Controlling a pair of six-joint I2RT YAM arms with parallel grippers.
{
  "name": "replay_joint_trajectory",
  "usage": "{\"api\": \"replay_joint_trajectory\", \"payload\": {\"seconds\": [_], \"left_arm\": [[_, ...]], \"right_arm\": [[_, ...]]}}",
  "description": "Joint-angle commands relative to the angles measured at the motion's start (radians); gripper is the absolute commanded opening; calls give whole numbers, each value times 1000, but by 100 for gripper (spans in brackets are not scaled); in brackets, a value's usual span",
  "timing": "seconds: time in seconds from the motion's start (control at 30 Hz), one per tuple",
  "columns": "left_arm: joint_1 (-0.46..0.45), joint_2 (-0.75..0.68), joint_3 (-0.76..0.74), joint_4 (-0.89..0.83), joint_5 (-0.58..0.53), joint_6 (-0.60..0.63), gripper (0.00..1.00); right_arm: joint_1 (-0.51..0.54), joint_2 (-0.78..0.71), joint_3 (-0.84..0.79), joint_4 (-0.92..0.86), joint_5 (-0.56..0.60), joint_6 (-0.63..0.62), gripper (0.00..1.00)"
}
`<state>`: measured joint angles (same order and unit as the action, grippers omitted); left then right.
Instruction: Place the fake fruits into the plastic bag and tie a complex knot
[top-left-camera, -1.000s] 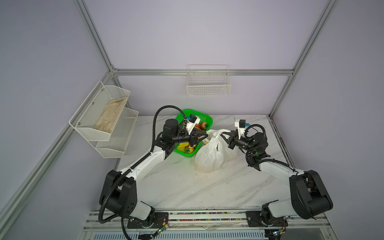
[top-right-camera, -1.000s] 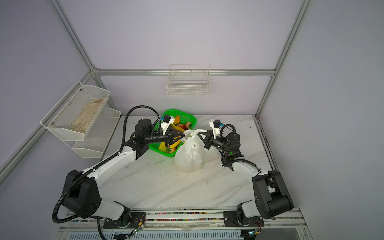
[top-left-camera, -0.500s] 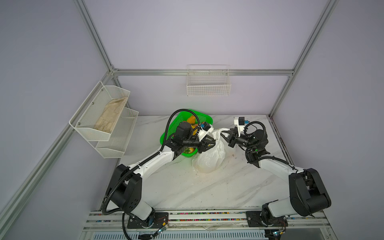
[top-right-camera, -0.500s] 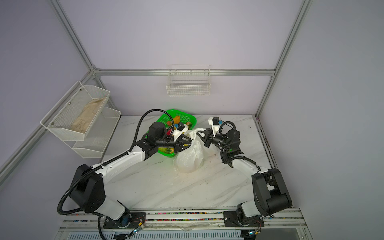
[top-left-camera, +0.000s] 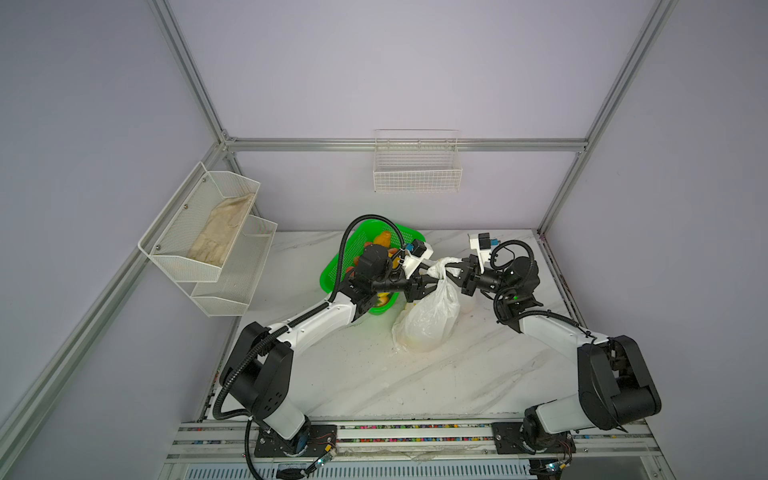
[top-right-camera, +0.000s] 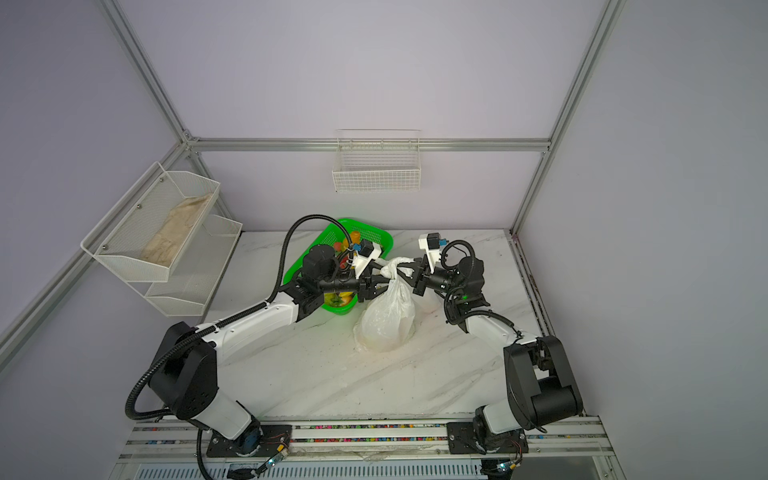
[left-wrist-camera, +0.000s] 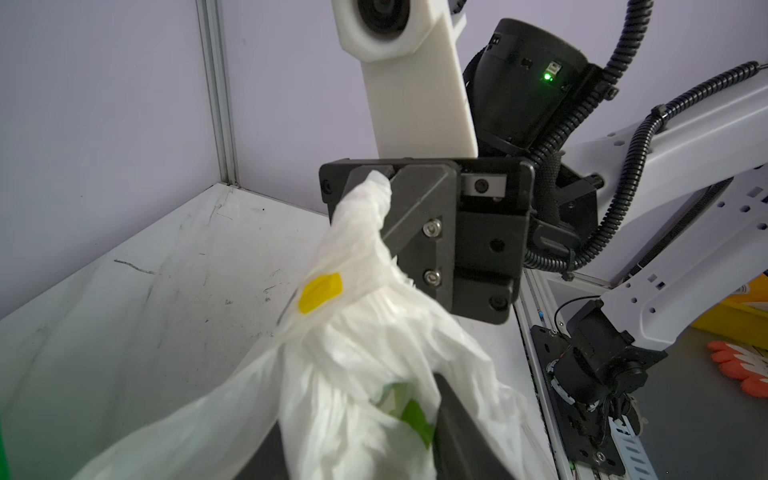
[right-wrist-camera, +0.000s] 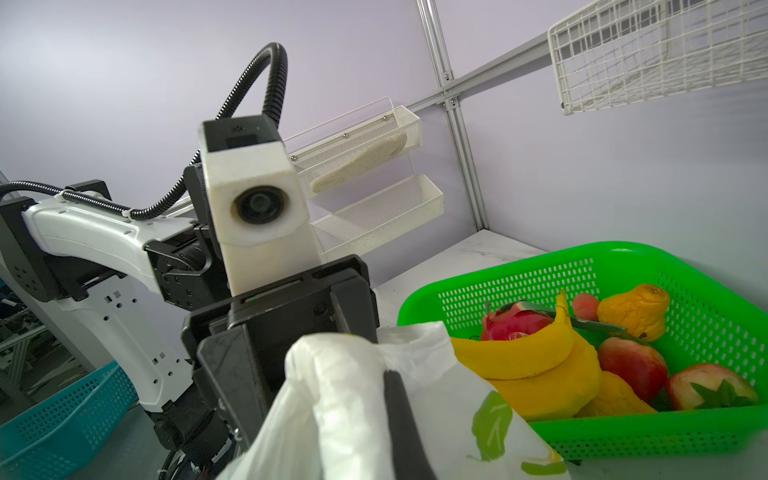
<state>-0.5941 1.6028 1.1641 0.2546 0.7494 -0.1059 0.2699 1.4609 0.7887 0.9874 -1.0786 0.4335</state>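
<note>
Where the arms meet: the plastic bag (top-left-camera: 428, 320) stands with its base on the marble table (top-left-camera: 478, 374). Its neck is drawn up to the knot (top-left-camera: 442, 266) between both grippers.
Change: a second ago the left gripper (top-left-camera: 430, 284) hung back over the green mesh basket (top-left-camera: 328, 278). It has since reached in to the bag's neck, just under the knot. The right arm has barely shifted.
Left gripper: jaws parted, with the crinkled neck lying between them unpinched.
Right gripper (top-left-camera: 457, 276): clamped on a twisted handle end of the bag. The left wrist view shows white film wedged against its black fingers (left-wrist-camera: 415, 199).
Bag material: thin, translucent and creased. A yellow print (left-wrist-camera: 320, 291) and a green leaf print (right-wrist-camera: 490, 424) show only in the wrist views.
Bag contents: a faint warm tint near the base in both top views; which fruit it is cannot be told.
Fake fruits (right-wrist-camera: 540, 361): glossy ones lie in the basket. The right wrist view alone picks out a banana bunch, a dragon fruit (right-wrist-camera: 515, 326), an apple (right-wrist-camera: 631, 361) and a strawberry (right-wrist-camera: 706, 390).
Far wall: a white wire basket (top-left-camera: 417, 174). Left wall: a mesh shelf (top-left-camera: 187, 270) holding a beige cloth (top-left-camera: 220, 232).
</note>
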Motion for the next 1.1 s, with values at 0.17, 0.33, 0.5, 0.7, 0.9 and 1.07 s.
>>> {"api": "replay_joint_trajectory", "payload": {"seconds": [0.17,0.33,0.5,0.7,0.9,1.07], "left_arm": [[58,-23,9,65,38,-59,37],[67,-14,28,50,64,-49,27],[76,-15,31,42,70,-46,13],[85,-43,15,41,67,-30,0],[88,-75,-5,-7,44,32,0],[88,-107,-23,-50,15,104,0]], "right_arm": [[0,-3,3,42,-49,1,0],[1,3,8,39,-49,-1,0],[0,6,14,24,-46,-11,0],[0,6,23,-41,-6,-45,0],[0,-17,69,-252,75,-180,0],[0,-30,76,-296,104,-206,0]]}}
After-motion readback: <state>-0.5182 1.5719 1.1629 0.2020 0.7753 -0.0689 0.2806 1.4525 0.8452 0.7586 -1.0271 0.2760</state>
